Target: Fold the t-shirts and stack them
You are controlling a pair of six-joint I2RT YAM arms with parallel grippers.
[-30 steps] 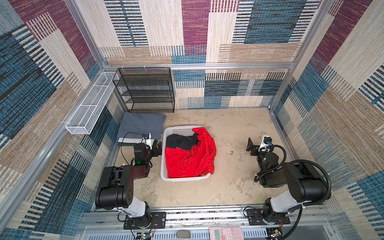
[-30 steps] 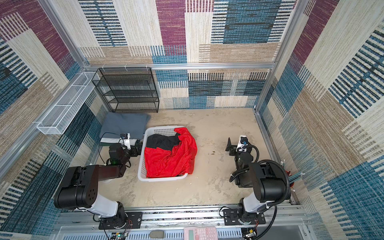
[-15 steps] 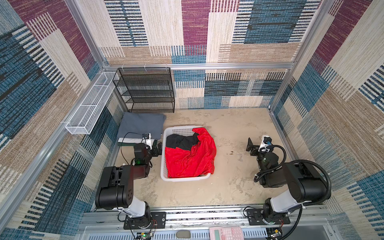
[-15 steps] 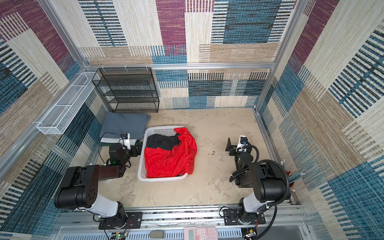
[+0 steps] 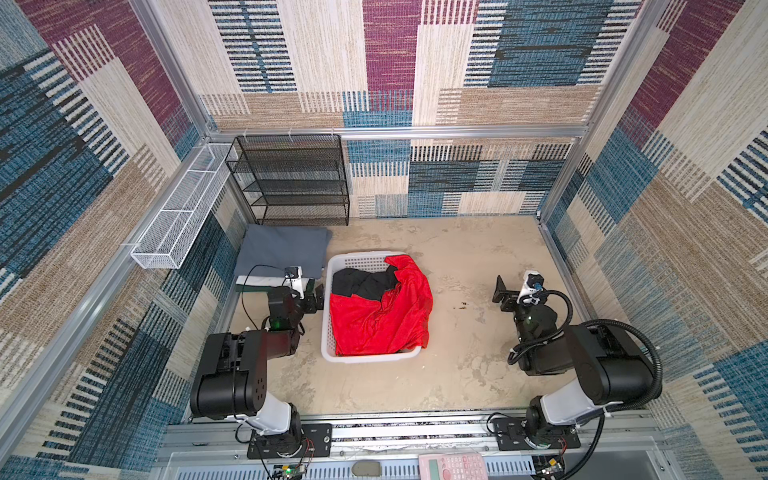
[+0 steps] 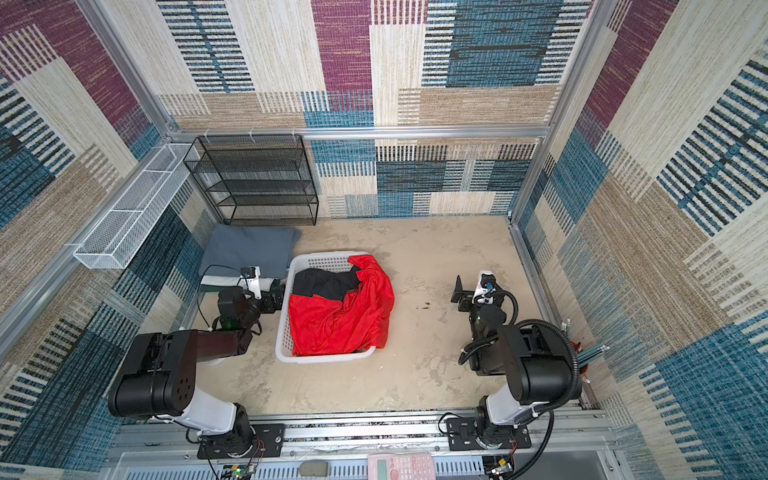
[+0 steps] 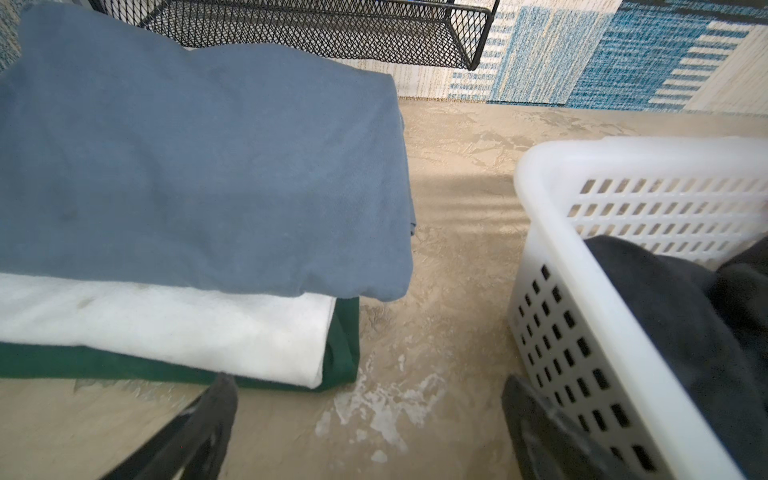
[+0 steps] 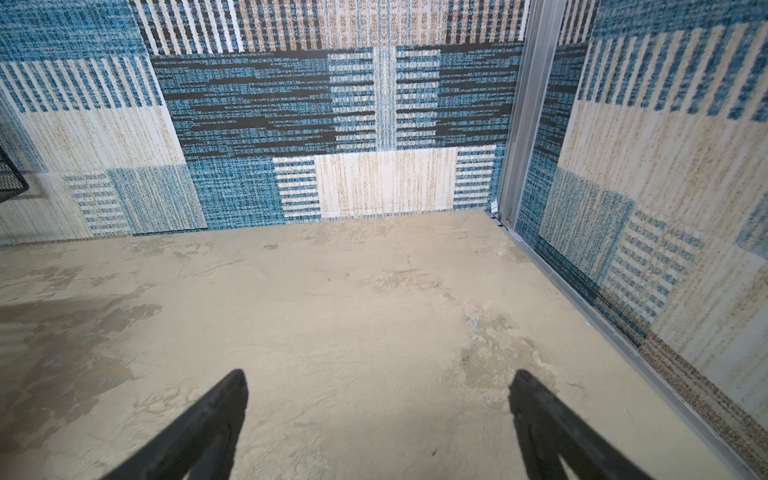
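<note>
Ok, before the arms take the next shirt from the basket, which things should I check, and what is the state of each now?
1. Left gripper, fingers apart with nothing between them: ok.
2. Right gripper open and empty, over bare table: ok.
3. Red t-shirt lies on top in the white laundry basket, within reach: ok.
4. Red cloth hangs over the basket's rim and may drag the basket when lifted: not ok.
5. Stack beside the basket, grey-blue t-shirt on white t-shirt on dark green t-shirt, looks tidy: ok.
6. Black t-shirt free of the red one: cannot tell.
</note>
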